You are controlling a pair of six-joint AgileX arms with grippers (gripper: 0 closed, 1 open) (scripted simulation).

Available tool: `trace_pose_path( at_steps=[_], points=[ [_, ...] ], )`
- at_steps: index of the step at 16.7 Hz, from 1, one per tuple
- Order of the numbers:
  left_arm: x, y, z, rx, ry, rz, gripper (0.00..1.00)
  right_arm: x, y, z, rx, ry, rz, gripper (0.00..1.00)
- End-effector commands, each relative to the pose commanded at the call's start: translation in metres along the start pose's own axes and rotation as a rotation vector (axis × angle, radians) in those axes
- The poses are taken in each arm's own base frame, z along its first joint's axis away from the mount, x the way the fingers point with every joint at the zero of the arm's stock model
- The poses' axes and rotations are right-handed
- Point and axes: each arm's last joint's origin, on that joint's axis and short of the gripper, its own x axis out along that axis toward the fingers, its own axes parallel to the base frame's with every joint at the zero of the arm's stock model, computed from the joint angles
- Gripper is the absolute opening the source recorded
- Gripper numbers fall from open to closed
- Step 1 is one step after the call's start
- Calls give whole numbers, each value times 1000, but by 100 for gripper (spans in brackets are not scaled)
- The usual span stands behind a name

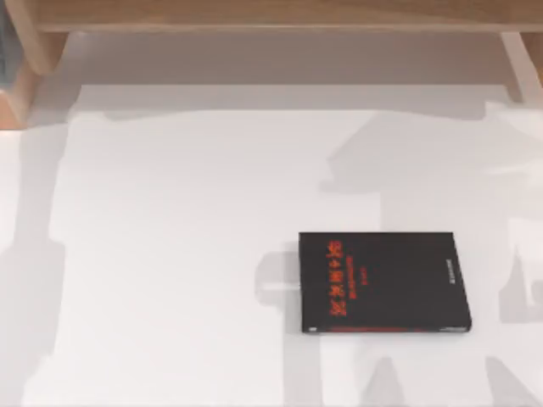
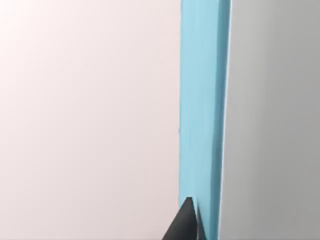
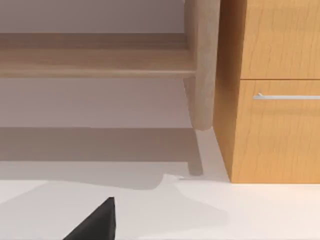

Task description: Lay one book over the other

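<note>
On my top view the black book (image 1: 383,281) lies flat on the white worktop (image 1: 170,254), red lettering up, red strip along its near edge. My left wrist view has the teal-blue book (image 2: 202,115) right against my left hand (image 2: 186,225) (grip state: I cannot tell). Right hand (image 3: 95,222) faces a wooden cabinet (image 3: 270,90).

White table (image 1: 170,254), seen from above: one thin black book (image 1: 383,281) w/ red lettering lies flat on it, right of centre & toward the near edge, red strip along its near side. Wooden shelf frame (image 1: 271,17) runs along the table's far edge.
</note>
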Motion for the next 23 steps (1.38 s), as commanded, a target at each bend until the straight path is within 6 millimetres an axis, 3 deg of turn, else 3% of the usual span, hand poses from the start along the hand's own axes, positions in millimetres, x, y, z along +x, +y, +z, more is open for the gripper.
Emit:
trace_pose_path(
  at_steps=[2,4,6,8,11,14,16,18,20,23],
  points=[
    [-22,-40,43,1,-43,-2,0,0,0,0,0,0,0,100],
    [-47,-84,72,0,-39,-34,0,0,0,0,0,0,0,100],
    [-74,-132,86,18,8,-95,0,0,0,0,0,0,0,100],
    [-102,-187,83,80,93,-186,0,0,0,0,0,0,0,100],
    [-156,-276,50,285,246,-356,0,0,0,0,0,0,0,100],
    [-227,-357,-13,608,372,-533,0,0,0,0,0,0,0,100],
    [-281,-393,-60,845,417,-634,0,0,0,0,0,0,0,100],
    [-331,-412,-104,1069,434,-713,0,0,0,0,0,0,0,100],
    [-367,-419,-138,1242,433,-765,0,0,0,0,0,0,0,100],
    [-392,-419,-162,1366,427,-796,0,0,0,0,0,0,0,100]
  ],
)
